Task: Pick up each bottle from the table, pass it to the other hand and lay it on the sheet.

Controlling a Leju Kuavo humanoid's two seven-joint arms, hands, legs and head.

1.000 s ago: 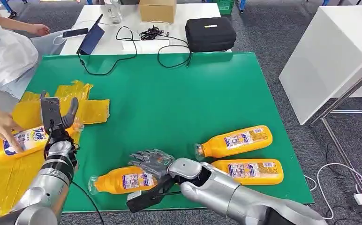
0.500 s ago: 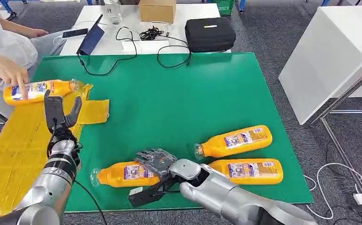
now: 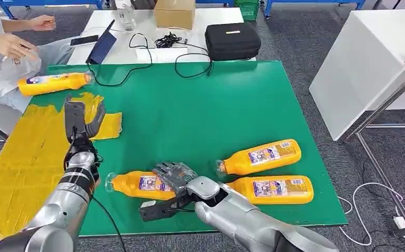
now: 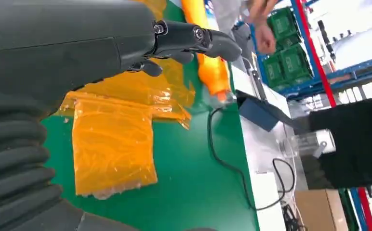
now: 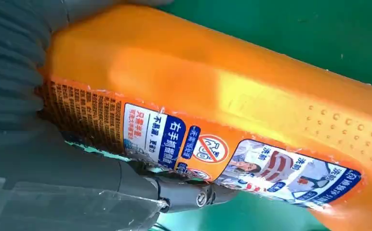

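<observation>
Green desk (image 3: 200, 110) is seen with a yellow sheet (image 3: 22, 157) spread over its left part. Three orange bottles lie near the front edge: two (image 3: 260, 157) (image 3: 271, 189) at right, one (image 3: 137, 184) wrapped by the right hand (image 3: 175, 177). A fourth bottle (image 3: 53, 83) lies at the far left corner. Left hand (image 3: 80, 122) is raised over the sheet's edge, fingers spread, nothing held.

On the bottle (image 5: 232, 110) under my right hand (image 3: 175, 178) I read Chinese label text, "右手" among it, beside a red prohibition sign. The other labels are too small to read.
</observation>
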